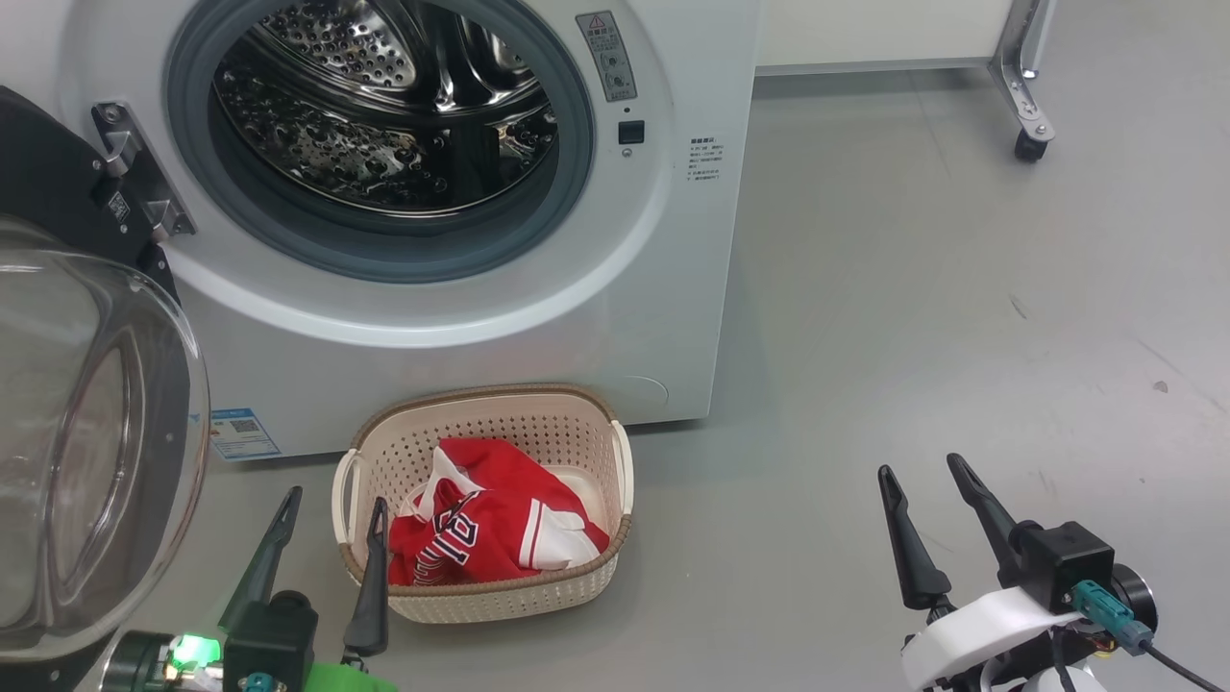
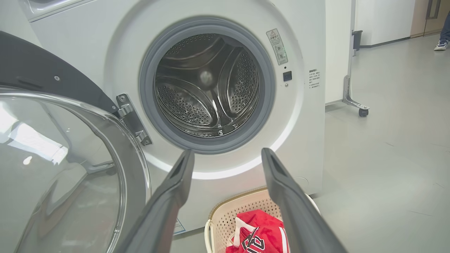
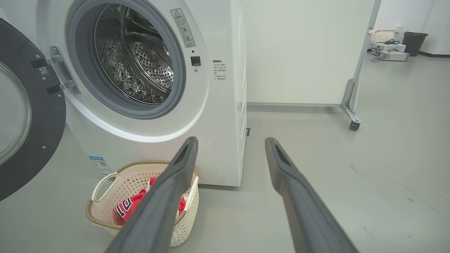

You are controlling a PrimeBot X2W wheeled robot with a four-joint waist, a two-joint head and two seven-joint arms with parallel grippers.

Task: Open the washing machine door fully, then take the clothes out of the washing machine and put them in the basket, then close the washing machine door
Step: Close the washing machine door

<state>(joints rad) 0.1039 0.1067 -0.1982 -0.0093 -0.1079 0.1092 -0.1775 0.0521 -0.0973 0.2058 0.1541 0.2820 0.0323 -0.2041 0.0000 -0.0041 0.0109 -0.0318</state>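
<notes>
The white washing machine (image 1: 663,317) stands before me with its steel drum (image 1: 384,106) showing no clothing inside. Its door (image 1: 96,461) hangs swung out wide at the left, black rim and clear glass bowl close to my camera. On the floor in front sits the cream basket (image 1: 490,408) holding the red clothes (image 1: 490,524) with white trim and lettering. My left gripper (image 1: 336,505) is open beside the basket's left handle, nothing between its fingers. My right gripper (image 1: 922,476) is open over bare floor to the basket's right. The left wrist view looks into the drum (image 2: 207,88) past the door (image 2: 59,168).
A white panel on a metal leg with a caster (image 1: 1028,144) stands at the back right. Grey floor (image 1: 961,317) stretches to the right of the machine. In the right wrist view a basket, boxes and a dark bin (image 3: 415,42) sit far off; a person's shoe (image 2: 441,44) shows in the left wrist view.
</notes>
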